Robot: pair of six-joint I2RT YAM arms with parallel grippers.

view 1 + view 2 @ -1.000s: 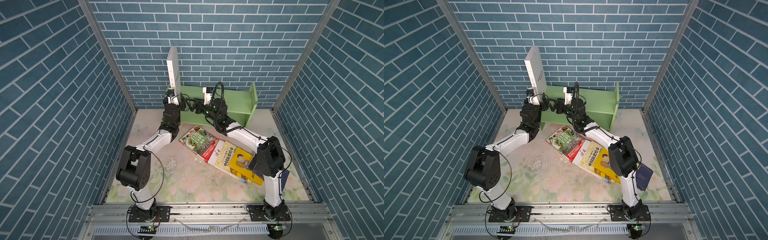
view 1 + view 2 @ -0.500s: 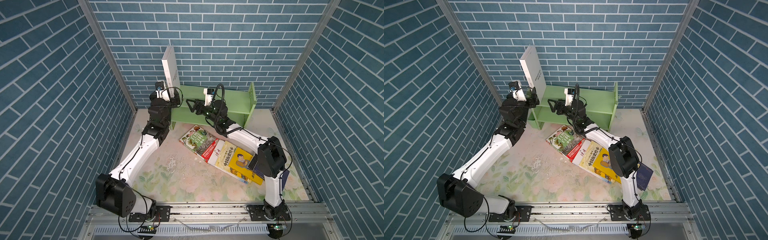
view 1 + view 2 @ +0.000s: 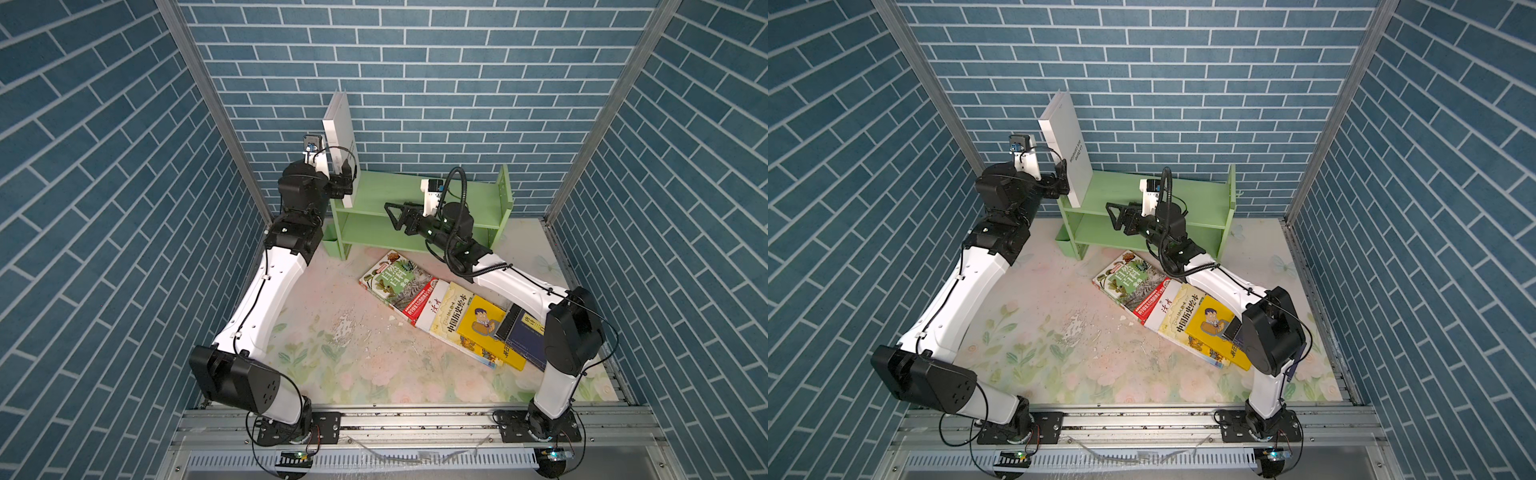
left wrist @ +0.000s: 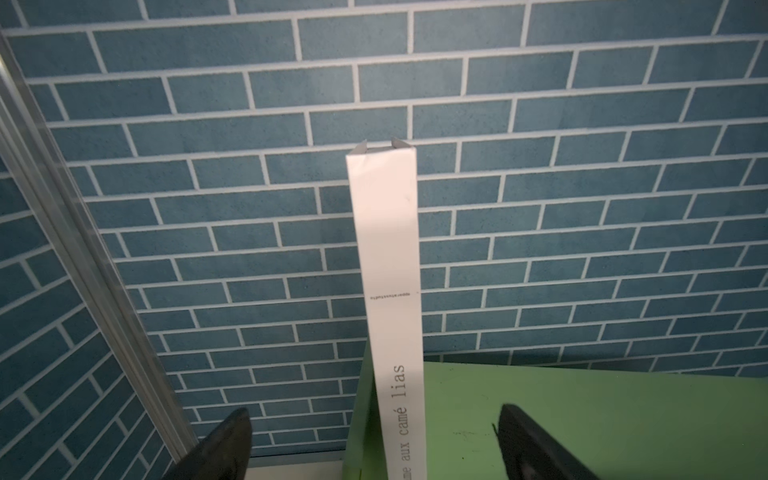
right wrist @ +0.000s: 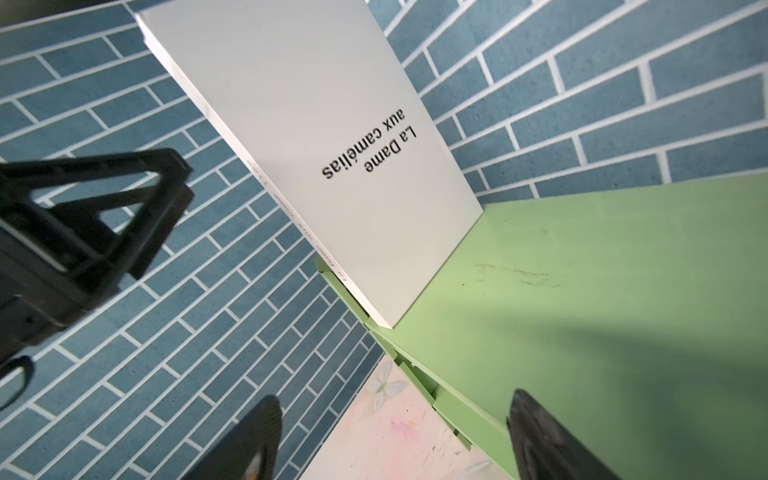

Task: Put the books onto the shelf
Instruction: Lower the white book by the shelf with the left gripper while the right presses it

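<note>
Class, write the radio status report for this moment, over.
Left gripper open, fingers flanking white book, not touching. Right gripper open, empty, in front of shelf. White book upright on top tier; other books lie on table.

We look into a cell of blue brick-print walls point(image 3: 436, 62), where a floral mat point(image 3: 365, 374) bears a white scuff point(image 3: 344, 329) near its middle. Metal posts point(image 3: 212, 116) stand at the back corners, and a rail point(image 3: 415, 420) runs along the front.

Open shelf top point(image 3: 386, 189) beside white book point(image 3: 340, 137)
</note>
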